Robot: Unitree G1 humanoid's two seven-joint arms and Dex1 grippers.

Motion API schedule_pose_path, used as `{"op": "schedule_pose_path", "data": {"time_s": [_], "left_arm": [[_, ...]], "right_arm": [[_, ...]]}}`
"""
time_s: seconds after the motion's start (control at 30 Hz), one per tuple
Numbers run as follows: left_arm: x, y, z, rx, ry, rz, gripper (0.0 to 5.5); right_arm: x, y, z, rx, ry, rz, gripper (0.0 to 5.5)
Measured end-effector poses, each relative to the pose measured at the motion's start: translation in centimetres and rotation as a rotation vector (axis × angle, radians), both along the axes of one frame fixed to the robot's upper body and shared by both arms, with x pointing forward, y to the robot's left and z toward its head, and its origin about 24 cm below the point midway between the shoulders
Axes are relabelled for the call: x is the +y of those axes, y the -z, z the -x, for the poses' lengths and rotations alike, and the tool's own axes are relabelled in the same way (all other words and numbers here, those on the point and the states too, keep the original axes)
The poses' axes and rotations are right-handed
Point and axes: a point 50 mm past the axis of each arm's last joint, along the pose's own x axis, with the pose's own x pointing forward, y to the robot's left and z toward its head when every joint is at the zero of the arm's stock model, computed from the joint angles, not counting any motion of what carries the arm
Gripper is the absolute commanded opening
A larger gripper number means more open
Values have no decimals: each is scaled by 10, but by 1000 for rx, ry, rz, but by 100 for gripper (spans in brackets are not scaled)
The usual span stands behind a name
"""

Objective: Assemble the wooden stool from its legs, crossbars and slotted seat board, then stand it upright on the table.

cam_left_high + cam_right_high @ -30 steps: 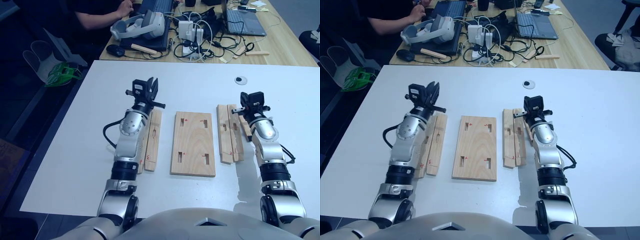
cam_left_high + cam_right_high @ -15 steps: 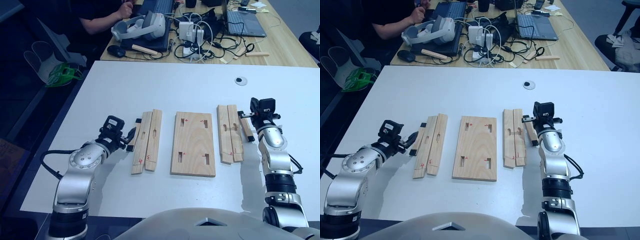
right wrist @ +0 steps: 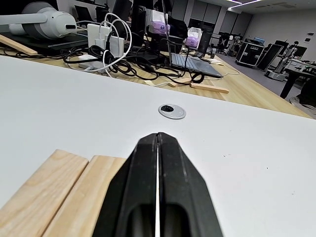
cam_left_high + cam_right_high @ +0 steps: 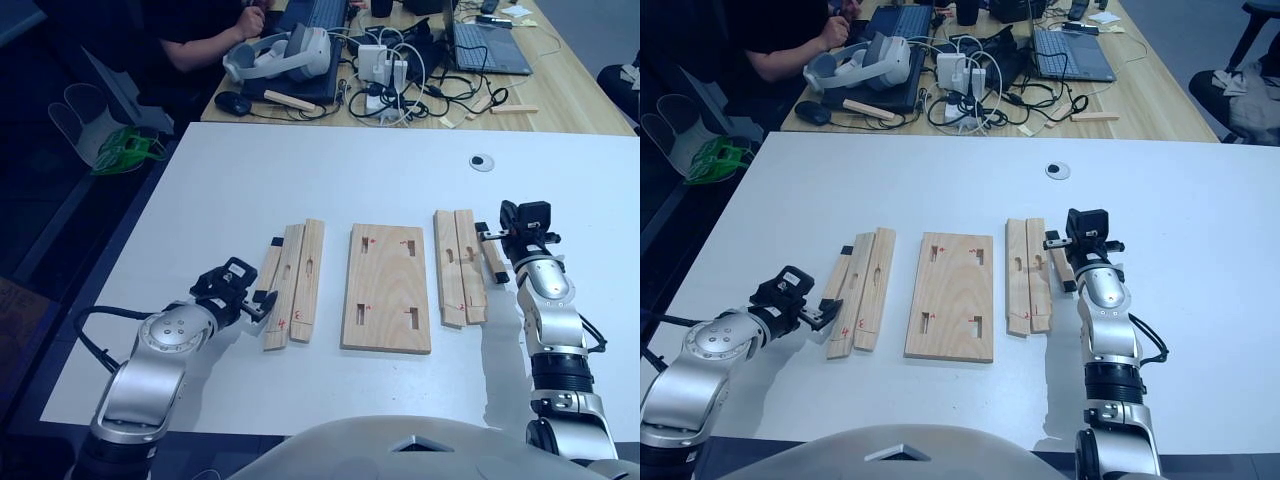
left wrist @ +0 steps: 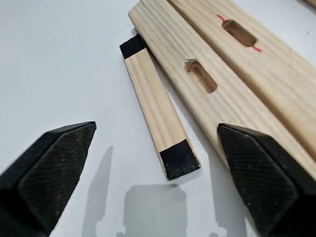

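The slotted seat board (image 4: 388, 288) lies flat mid-table. Left of it rest two slotted legs (image 4: 298, 283) side by side, with a short black-tipped crossbar (image 5: 157, 114) along their outer edge. My left gripper (image 4: 243, 293) sits low by the table at the near end of that crossbar, open, its fingers (image 5: 49, 168) spread either side of the bar's end without touching it. Two more legs (image 4: 457, 265) lie right of the board, another black-tipped crossbar (image 4: 490, 258) beside them. My right gripper (image 4: 524, 218) hovers at that crossbar's far end, shut, nothing seen between its fingers (image 3: 158, 197).
A round cable grommet (image 4: 482, 160) sits in the white table beyond the right gripper. A wooden desk behind holds a headset (image 4: 280, 50), laptops and cables. Bare white tabletop surrounds the parts on all sides.
My left arm swung from over the left legs out to the left, then dropped toward the crossbar's near end. My right gripper shifted right off the right legs.
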Motion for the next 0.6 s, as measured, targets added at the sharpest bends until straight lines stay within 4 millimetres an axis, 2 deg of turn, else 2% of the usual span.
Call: {"op": "schedule_pose_path", "data": {"time_s": [0.17,0.37,0.6], "left_arm": [[-3,-12,-13,-105,-85,124,458],[14,-6,-11,-77,-132,26,458],[20,-1,-4,-26,-85,3,458]], "right_arm": [[0,1,0,5,1,-9,0],[0,1,0,8,2,-9,0],[0,1,0,12,5,-11,0]]}}
